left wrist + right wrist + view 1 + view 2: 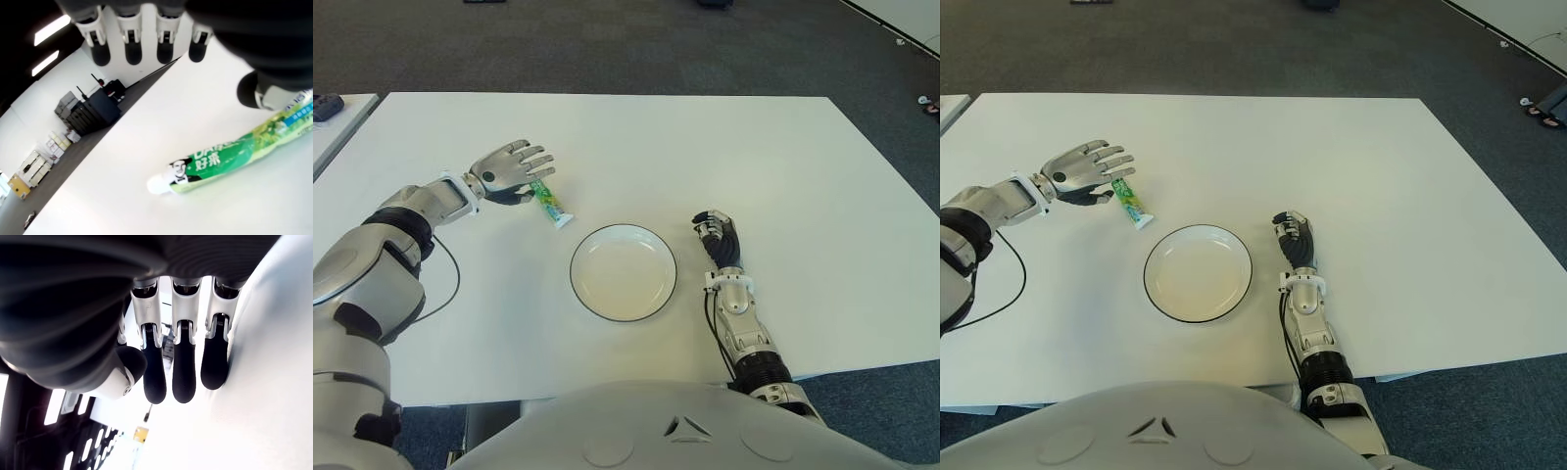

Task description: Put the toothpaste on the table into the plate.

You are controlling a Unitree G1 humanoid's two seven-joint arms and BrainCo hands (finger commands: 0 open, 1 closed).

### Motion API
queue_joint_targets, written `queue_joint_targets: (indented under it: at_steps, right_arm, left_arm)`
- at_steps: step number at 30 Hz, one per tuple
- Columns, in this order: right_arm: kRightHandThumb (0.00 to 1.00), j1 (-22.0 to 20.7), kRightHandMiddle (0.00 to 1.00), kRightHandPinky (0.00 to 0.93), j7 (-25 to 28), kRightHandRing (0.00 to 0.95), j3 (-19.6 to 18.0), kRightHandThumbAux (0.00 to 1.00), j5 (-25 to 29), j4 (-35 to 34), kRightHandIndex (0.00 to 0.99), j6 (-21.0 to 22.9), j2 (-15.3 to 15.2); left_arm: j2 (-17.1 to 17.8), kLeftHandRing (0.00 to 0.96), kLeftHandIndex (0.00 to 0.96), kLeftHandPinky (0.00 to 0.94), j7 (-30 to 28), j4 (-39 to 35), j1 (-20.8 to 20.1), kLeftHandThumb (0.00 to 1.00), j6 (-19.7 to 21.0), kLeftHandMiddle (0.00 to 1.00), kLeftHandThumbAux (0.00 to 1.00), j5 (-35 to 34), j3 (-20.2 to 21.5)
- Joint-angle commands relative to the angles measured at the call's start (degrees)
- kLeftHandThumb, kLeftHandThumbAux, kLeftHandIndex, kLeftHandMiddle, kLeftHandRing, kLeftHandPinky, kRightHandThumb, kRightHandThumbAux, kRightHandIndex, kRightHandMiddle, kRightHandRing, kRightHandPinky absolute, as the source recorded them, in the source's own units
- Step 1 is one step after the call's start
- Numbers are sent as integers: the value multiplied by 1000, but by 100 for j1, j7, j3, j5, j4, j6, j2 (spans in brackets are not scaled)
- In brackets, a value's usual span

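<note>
My left hand (509, 168) hovers over the toothpaste (548, 202), fingers (133, 48) spread, holding nothing. The plate (624, 272) sits nearby on the counter (724, 147). My right hand (717, 238) lies beside the plate, fingers (184, 374) loosely curled.

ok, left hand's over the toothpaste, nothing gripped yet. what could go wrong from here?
1. The left hand is open over only the capped end of the toothpaste; a grasp there could let the tube pivot or slip.
2. The tail end points toward the plate; a low carry might clip its rim.
The right hand, beside the plate on its right, seems clear of that path.
</note>
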Motion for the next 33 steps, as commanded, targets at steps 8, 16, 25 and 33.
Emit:
queue_joint_targets:
  at_steps: [8,16,25,33]
  right_arm:
    - [710,66,465,491,27,471,-29,737,63,36,420,-7,15]
    - [711,86,463,484,44,467,-42,736,71,38,420,-66,1]
    - [710,131,459,483,103,463,-80,736,117,0,420,-77,-3]
    - [712,186,460,486,119,462,-91,736,94,-52,420,-122,-3]
  left_arm:
    - [190,29,17,0,383,37,-147,656,-212,48,514,380,-538]
    - [252,17,14,9,373,26,-198,630,-226,32,567,501,-738]
    - [312,11,30,4,354,-98,-152,707,-194,34,547,679,-936]
    - [286,7,22,0,-44,-236,-143,718,-293,30,531,774,-1088]
